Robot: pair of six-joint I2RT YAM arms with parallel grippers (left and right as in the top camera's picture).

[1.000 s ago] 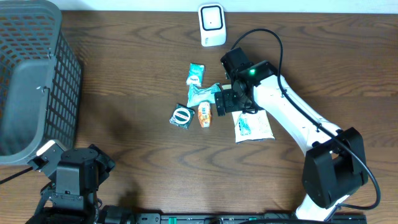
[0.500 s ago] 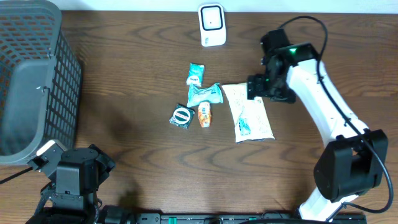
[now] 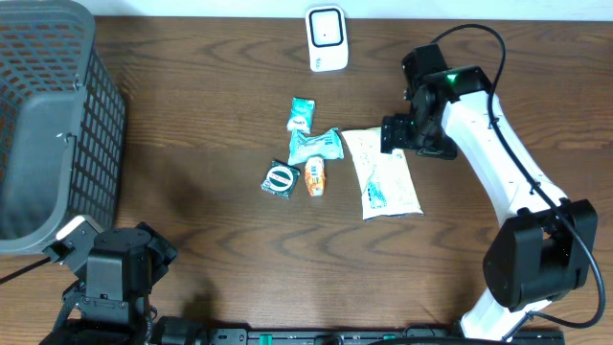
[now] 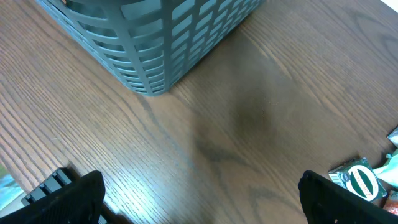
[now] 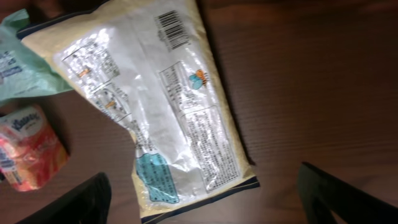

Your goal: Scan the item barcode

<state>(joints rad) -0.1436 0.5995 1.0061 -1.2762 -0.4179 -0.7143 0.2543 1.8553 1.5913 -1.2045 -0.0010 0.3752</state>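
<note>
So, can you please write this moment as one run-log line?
bag: flat on table, barcode up | right pincer: open, empty, over bag's far end | left pincer: open, empty | scanner: at far table edge

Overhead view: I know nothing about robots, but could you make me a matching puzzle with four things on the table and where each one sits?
Things:
1. basket
2. scanner
3. large pale bag
4. small orange packet

Places:
A. far edge of the table, near the middle
B. left end of the table
C. between the round-logo packet and the biggest item
D. just right of the cluster of small packets

Pairs: 1-B, 2-A, 3-D, 4-C
</note>
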